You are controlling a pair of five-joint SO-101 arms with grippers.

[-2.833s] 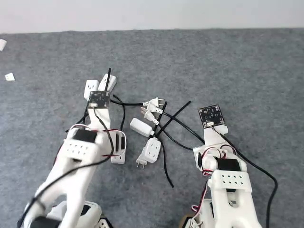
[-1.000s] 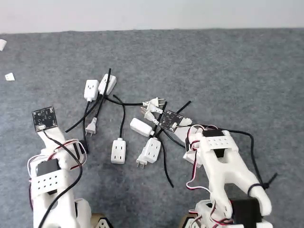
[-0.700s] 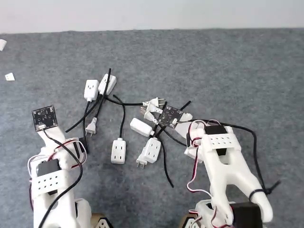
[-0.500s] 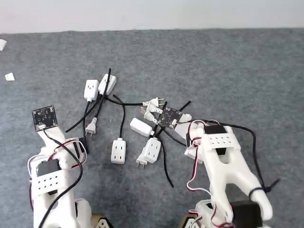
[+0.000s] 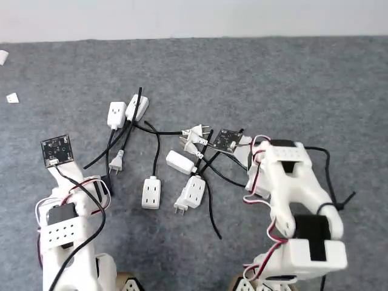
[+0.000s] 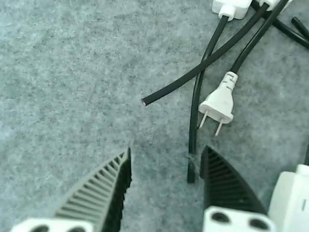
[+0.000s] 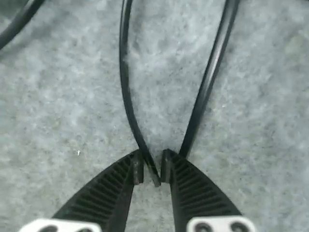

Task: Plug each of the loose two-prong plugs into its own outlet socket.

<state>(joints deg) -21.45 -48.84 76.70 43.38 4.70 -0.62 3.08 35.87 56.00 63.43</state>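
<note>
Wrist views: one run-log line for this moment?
right end effector: closing on thin black cable | left end effector: open, near white two-prong plug

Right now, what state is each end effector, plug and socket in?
Left end effector: open, over the carpet, holding nothing.
Right end effector: closing on black cord.
Two-prong plug: loose on the carpet, prongs bare.
Outlet socket: face up, nothing plugged in.
</note>
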